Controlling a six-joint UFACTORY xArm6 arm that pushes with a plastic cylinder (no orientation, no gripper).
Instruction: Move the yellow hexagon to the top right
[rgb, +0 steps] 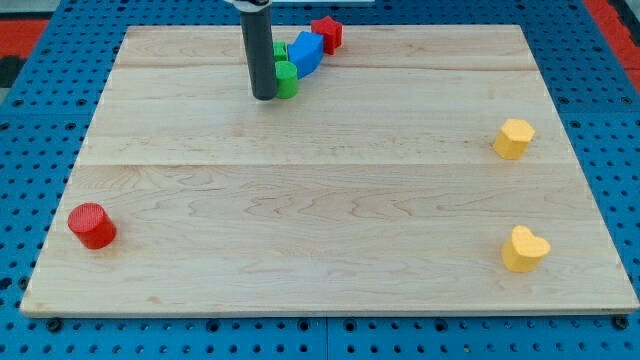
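Our tip (264, 96) touches the green block (286, 79) at twelve o'clock, beside blue block (305, 54) and red star (326, 33); yellow hexagon (513, 138) sits at three o'clock, unobstructed; we carry no claw.

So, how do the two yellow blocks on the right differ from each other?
The upper yellow block looks like a hexagon; the lower yellow block looks like a heart with a notch. The upper one sits nearer the view's top, and so nearer my tip. Both are yellow, near the board's right edge.
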